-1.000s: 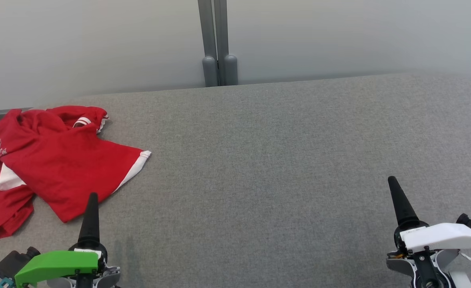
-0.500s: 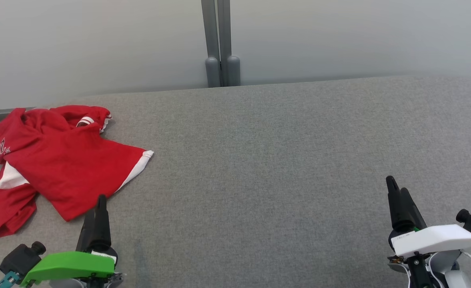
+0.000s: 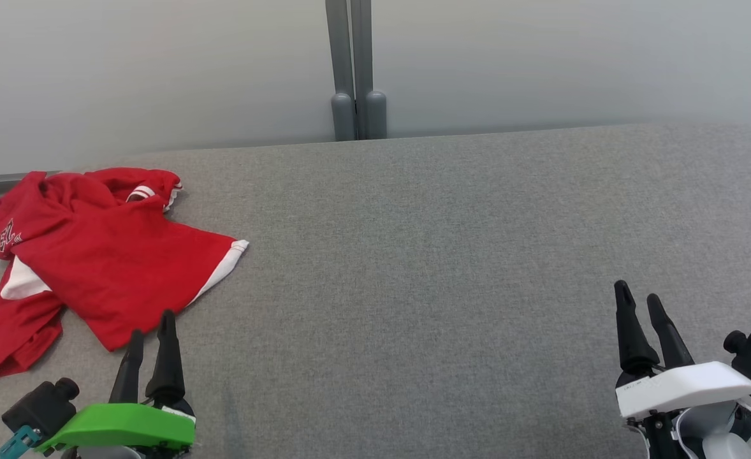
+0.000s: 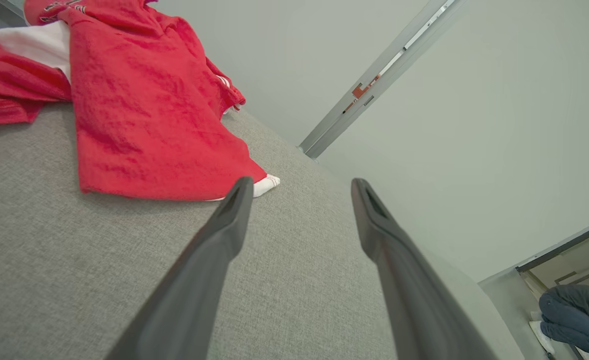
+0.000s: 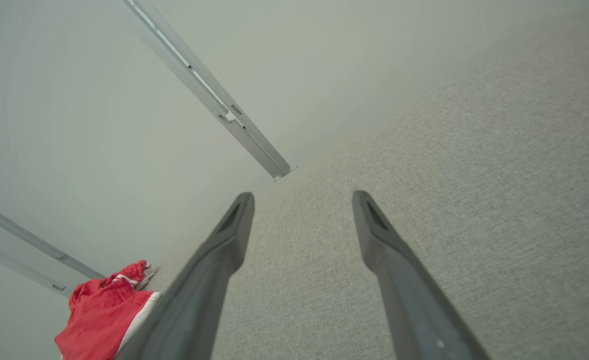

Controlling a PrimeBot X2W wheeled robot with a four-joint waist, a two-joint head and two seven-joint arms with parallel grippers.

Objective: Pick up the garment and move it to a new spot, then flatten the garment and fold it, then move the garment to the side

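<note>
Left gripper [image 3: 152, 324]: green-cased, its 2 dark fingers spread wide with nothing between them, hovering over bare cloth.
Right gripper [image 3: 635, 291]: white-cased, fingers likewise spread wide and empty.
Garment [image 3: 95, 255]: a red top with white trim and some lettering, lying crumpled and partly doubled over. It sits just ahead and to the left of the left gripper, its nearest hem close beside the fingertips. Whether they touch cannot be told. It is well apart from the right gripper, far off to that gripper's left.
Done so far: by the look of it, nothing. The garment is bunched and not in either grip.
Left to do: all 3 parts, namely lifting and moving it, flattening and folding it, then shifting it to the side. The left gripper seems best placed to begin.
Surface [image 3: 426, 255]: a broad grey woven covering, soft-looking, reaching ahead of both grippers. The garment lies at its left edge.
Room: a plain pale wall [image 3: 159, 64] stands beyond the surface, split by a grey upright post [image 3: 350, 64] ahead of and between the grippers. In the left wrist view a dark blue bundle [image 4: 572, 317] lies beyond the surface's edge, too unclear to name.
</note>
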